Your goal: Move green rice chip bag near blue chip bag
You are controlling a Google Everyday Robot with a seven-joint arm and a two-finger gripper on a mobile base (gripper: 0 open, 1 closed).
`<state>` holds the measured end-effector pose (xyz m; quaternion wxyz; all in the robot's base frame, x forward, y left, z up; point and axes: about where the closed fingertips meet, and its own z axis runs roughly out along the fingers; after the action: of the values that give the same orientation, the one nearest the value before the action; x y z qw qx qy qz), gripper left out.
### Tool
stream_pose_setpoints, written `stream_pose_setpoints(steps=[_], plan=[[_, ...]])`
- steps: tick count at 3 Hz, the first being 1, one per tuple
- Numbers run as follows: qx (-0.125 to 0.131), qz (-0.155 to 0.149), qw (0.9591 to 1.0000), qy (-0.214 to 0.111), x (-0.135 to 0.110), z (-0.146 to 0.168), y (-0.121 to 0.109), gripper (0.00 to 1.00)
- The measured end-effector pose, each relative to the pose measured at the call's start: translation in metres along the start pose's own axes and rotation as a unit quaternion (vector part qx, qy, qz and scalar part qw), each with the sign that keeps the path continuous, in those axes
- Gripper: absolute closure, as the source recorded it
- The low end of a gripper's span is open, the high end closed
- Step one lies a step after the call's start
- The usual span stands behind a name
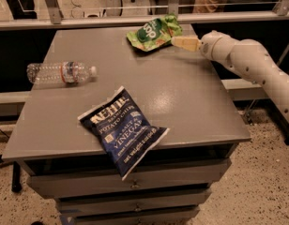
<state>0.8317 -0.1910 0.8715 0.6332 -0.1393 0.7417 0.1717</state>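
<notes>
The green rice chip bag [153,32] lies crinkled at the far edge of the grey table [191,102], right of centre. The blue chip bag [123,128] lies near the front edge, one corner hanging over it. My gripper [175,41] reaches in from the right on a white arm [247,62]; its tan fingertips sit at the green bag's right side, touching or nearly touching it.
A clear plastic water bottle [60,72] lies on its side at the table's left edge. A rail [88,18] runs behind the table. Drawers [135,186] sit below the front edge.
</notes>
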Motion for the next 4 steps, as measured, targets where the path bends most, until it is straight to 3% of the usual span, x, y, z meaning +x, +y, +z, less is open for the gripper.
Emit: stream_pose_setpoints(steps=[1,2,3,4], plan=[[-0.047,-0.013,0.9982,-0.035,-0.013,0.019,0.01,0.0],[-0.117,-0.059,0.9895,-0.062,-0.041,0.026,0.029,0.0],[-0.116,-0.058,0.9896,-0.062,-0.041,0.027,0.03,0.0],[-0.132,-0.067,0.9876,-0.052,-0.04,0.025,0.028,0.0]])
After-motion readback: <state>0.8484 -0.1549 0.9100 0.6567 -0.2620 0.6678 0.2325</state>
